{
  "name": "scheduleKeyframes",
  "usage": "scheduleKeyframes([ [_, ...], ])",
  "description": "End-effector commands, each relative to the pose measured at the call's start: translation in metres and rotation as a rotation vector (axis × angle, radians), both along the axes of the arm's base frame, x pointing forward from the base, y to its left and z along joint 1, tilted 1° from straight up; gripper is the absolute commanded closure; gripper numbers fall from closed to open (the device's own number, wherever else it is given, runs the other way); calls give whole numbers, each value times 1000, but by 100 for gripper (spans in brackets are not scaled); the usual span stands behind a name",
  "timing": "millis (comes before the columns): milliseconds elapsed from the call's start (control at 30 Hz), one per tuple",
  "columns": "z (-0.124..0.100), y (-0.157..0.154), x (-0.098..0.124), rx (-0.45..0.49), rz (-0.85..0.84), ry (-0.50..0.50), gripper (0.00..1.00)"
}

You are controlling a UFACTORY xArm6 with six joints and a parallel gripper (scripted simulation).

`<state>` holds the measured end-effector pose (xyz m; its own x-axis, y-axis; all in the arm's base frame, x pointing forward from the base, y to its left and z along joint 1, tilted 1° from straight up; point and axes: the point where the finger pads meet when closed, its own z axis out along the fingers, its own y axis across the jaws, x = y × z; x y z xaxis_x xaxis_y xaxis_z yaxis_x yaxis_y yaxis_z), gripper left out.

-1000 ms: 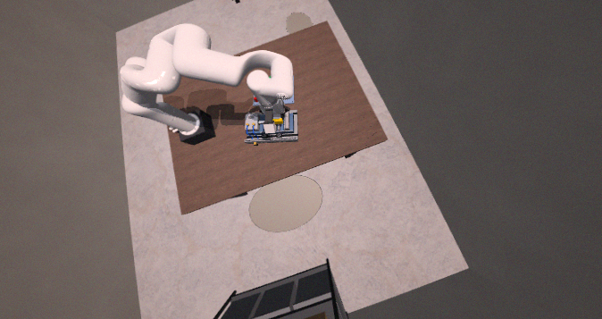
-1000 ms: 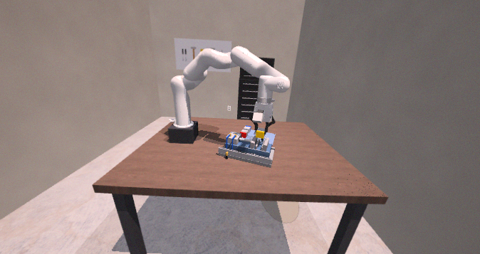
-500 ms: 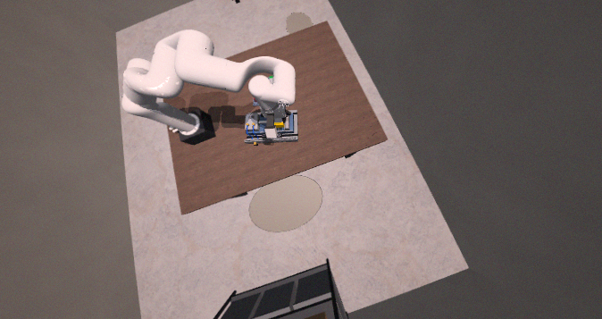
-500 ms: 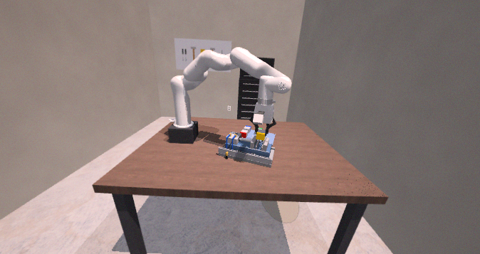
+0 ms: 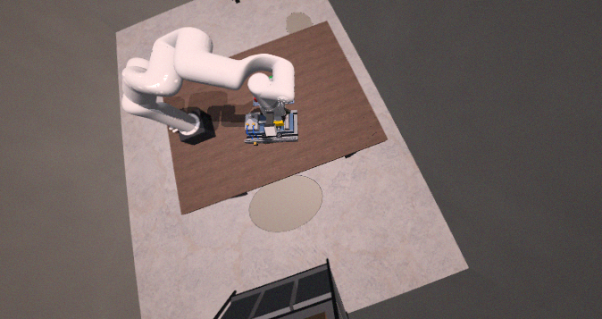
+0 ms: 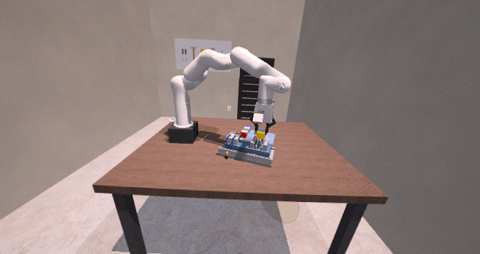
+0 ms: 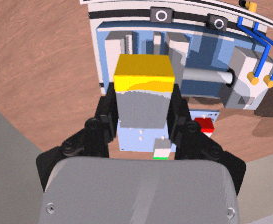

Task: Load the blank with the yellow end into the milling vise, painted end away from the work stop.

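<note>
My gripper point(image 7: 143, 95) point(image 6: 262, 131) is shut on the sides of the grey blank with the yellow end point(image 7: 143, 75) point(image 6: 261, 135) point(image 5: 279, 123). The blank is held above the vise, over the space between the fixed jaw point(image 7: 114, 52) point(image 6: 265, 144) and the moving jaw point(image 7: 177, 52). Its yellow end points away from the infeed plate point(image 7: 128, 143). Parts of the low bars point(image 7: 157, 44) show beyond the yellow end. The work stop is hidden, and the exact gap below the blank cannot be told.
The red-ended blank point(image 7: 204, 124) point(image 6: 243, 134) and green-ended blank point(image 7: 162, 148) are at the infeed plate; a blue end point(image 6: 248, 127) shows behind the red one. The hose block point(image 7: 243, 80) with blue hoses point(image 7: 262, 60) stands beyond the moving jaw. A small brass-coloured hose fitting stands before the raised plate.
</note>
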<state>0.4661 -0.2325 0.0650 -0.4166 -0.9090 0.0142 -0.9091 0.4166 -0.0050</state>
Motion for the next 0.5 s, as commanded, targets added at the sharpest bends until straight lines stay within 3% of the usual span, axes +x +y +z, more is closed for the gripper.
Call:
scheduleKeyframes([
  [0, 2, 0, 1, -2, 0, -4, 100],
  [467, 2, 5, 2, -2, 0, -4, 100],
])
